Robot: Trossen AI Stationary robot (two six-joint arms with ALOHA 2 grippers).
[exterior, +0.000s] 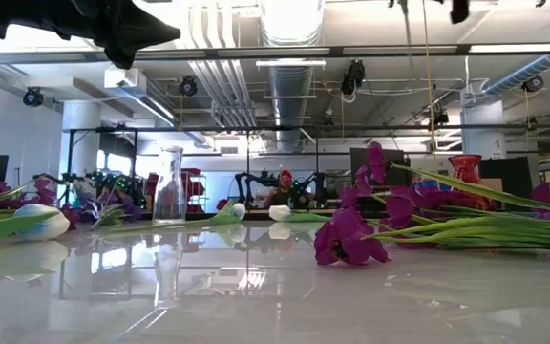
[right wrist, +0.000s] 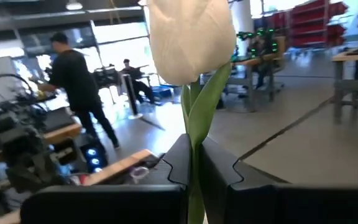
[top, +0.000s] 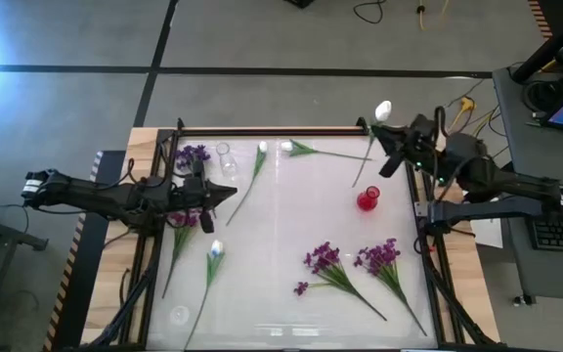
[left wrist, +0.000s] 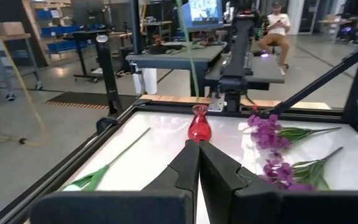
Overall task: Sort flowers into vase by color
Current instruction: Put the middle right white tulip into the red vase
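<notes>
Glossy white tabletop (top: 281, 244), flowers (top: 332, 266), workshop behind

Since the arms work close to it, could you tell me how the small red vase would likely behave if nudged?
The red vase looks narrow-necked above a small round body, so a sideways push high up could probably tip it. It appears to be glass, so likely fragile. The glossy table may let it slide.

Left gripper (top: 231, 191) raised over table, right gripper (top: 379, 134) raised, jaws closed.

white tulips (top: 383, 110): 4 | purple clusters (top: 323, 260): maybe 4 | vases (top: 368, 200): 2
</notes>
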